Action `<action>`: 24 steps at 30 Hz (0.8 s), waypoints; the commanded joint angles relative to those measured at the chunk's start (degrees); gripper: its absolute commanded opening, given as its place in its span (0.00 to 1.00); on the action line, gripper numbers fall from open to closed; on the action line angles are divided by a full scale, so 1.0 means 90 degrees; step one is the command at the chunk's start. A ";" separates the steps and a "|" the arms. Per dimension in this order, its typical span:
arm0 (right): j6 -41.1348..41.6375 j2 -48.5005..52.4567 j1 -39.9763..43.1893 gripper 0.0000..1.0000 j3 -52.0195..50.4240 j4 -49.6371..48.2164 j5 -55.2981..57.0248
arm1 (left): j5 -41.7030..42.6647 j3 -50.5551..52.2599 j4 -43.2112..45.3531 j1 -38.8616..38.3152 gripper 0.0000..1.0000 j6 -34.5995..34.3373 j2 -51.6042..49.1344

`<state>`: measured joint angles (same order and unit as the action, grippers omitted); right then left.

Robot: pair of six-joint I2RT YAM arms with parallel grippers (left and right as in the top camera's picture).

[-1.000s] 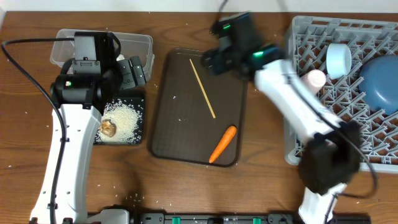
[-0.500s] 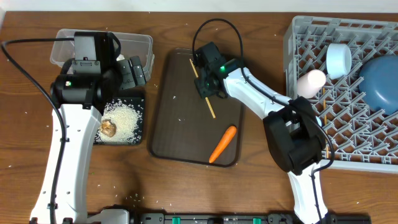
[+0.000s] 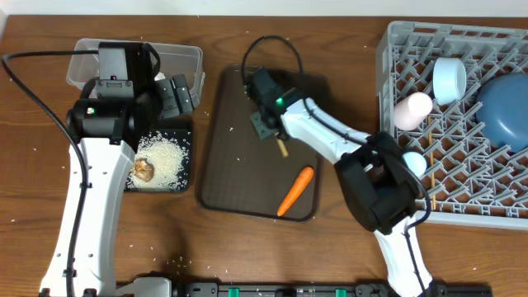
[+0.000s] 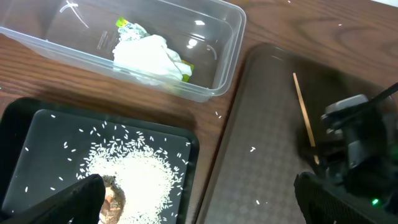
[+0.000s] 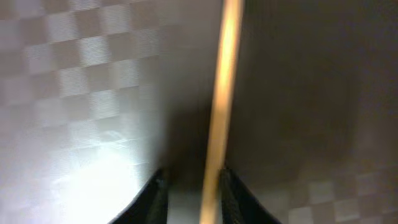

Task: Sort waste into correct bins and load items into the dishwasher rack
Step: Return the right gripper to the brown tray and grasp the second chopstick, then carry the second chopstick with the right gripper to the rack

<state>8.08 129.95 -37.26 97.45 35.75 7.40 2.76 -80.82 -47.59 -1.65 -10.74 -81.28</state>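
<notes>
Chopstick (image 5: 221,93) now lies between closing fingers (image 5: 154,199) of right hand (image 5: 191,186) on tray (image 3: 223,165), pinch unclear; left hand (image 4: 199,199) spread

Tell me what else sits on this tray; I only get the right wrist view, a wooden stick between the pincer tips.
Observer: An orange carrot lies on the brown tray, apart from that chopstick.
Operator: Where is the left pincer?
Observer: Wide open, up by the black tray of rice.
Operator: And the clear tub?
Observer: It holds crumpled tissue and a yellow-green wrapper.
</notes>
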 commanded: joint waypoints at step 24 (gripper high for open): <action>-0.0313 0.0046 0.0444 0.01 0.2951 0.3728 -0.0420 | -0.0051 -0.0027 -0.0007 0.0022 0.98 -0.0083 -0.0044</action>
<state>6.94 130.87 -34.48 119.11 67.20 4.62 2.76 -80.82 -47.57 -1.65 -10.74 -81.28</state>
